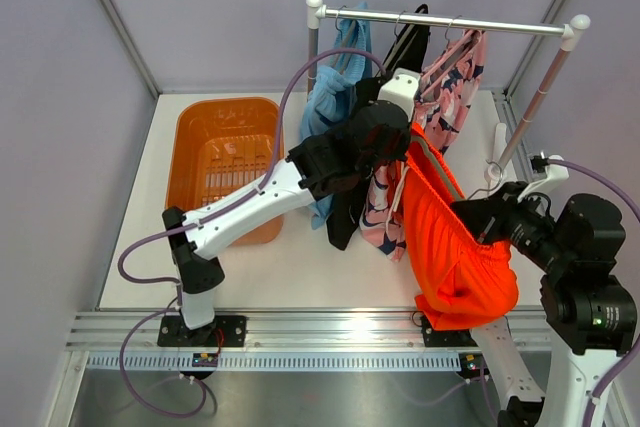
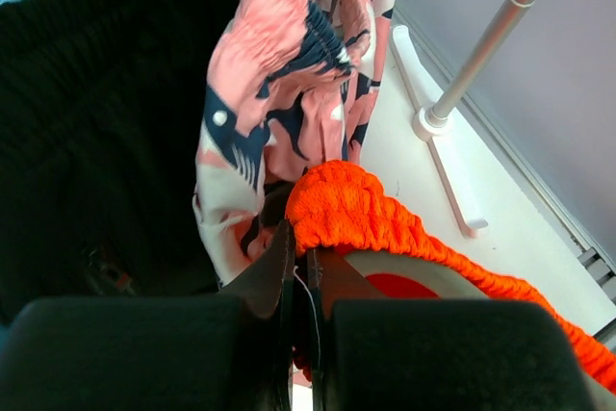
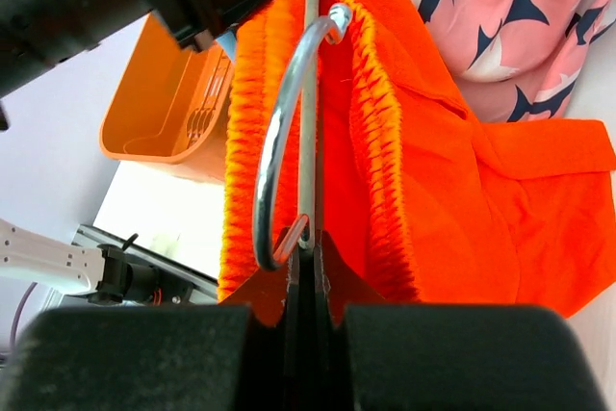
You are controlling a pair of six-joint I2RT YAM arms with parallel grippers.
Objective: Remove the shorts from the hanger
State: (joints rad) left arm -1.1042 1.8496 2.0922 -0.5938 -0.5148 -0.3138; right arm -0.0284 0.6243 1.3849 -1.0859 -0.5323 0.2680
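The bright orange shorts point(image 1: 452, 247) hang stretched between my two grippers, off the rail. My left gripper point(image 2: 300, 247) is shut on their ribbed waistband point(image 2: 351, 207); in the top view it point(image 1: 407, 139) is at the shorts' upper end. My right gripper point(image 3: 308, 245) is shut on the hanger's grey neck by the hook point(image 3: 274, 132), with the orange shorts point(image 3: 433, 190) draped around it; in the top view it point(image 1: 482, 223) is at their right side. The pink patterned shorts point(image 1: 452, 82), black shorts point(image 1: 345, 217) and light blue shorts point(image 1: 330, 97) hang on the rail point(image 1: 450, 22).
An orange basket point(image 1: 220, 162) stands on the table to the left and shows in the right wrist view point(image 3: 173, 93). The rack's right post point(image 2: 491, 40) and its white foot point(image 2: 443, 180) are near the left gripper. Walls close in on both sides.
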